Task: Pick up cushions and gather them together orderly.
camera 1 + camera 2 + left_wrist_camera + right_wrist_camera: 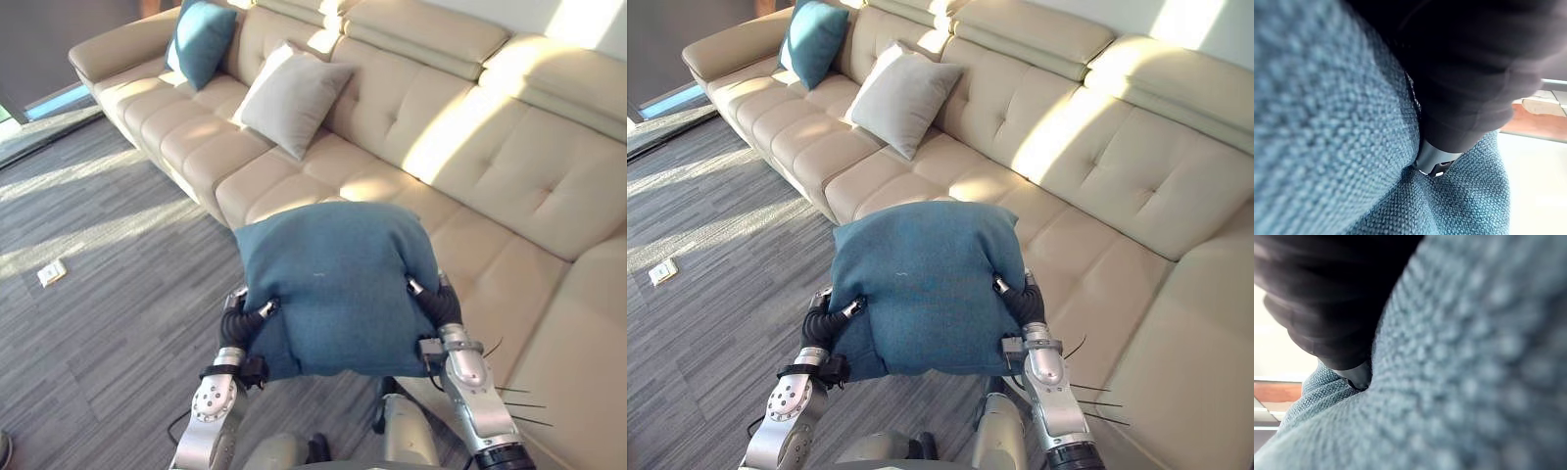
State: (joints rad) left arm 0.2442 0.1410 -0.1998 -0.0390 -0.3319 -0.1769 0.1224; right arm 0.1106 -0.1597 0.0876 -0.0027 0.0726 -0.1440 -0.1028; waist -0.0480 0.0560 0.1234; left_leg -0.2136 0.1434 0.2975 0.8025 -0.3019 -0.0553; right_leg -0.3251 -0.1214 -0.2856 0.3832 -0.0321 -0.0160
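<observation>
At the far left end of the sofa, a teal cushion leans on the backrest, with a beige cushion near it. Closer in, the robot's left hand and right hand squeeze a large blue cushion between them, clear of the seat. Both hands press into the fabric. This looks like the carrying step, and the next move likely means going left to the pair. The cushion's broad face is turned upward and its long axis runs from hand to hand.
</observation>
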